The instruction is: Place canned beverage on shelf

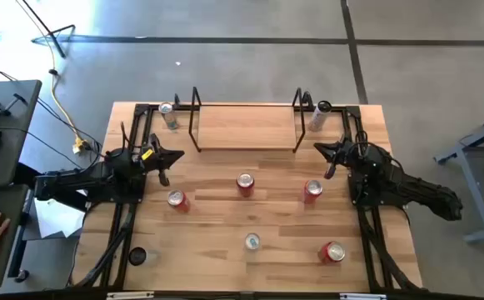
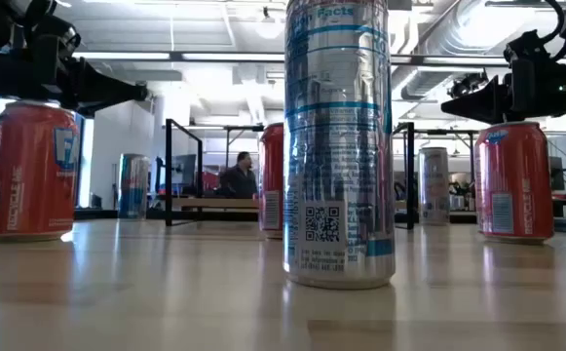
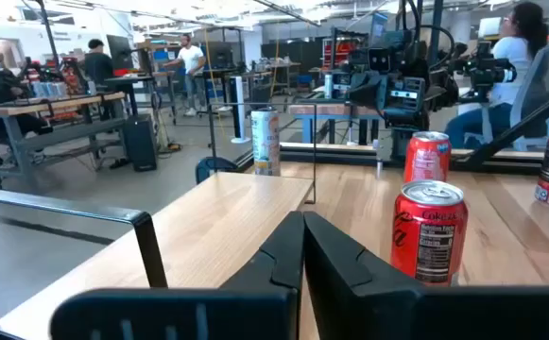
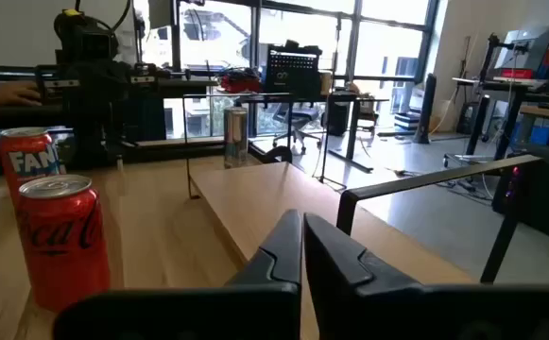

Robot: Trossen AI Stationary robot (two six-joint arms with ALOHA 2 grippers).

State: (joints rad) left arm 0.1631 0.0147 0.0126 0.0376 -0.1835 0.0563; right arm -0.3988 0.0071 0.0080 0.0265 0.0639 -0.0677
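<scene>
Nearest the table's (image 1: 225, 267) front edge, a silver can (image 1: 252, 242) stands mid-table with a red can (image 1: 331, 252) to its right. Farther in, three red cans form a loose row: one left (image 1: 177, 200), one centre (image 1: 245, 184), one right (image 1: 312, 191), with bare wood between them. Beside this row, the left gripper (image 1: 163, 177) and right gripper (image 1: 331, 171) hover fully closed, holding nothing. At the far edge sits the shelf (image 1: 246, 127), its board bare. A silver can stands just outside each end frame: left (image 1: 168, 115), right (image 1: 318, 116).
</scene>
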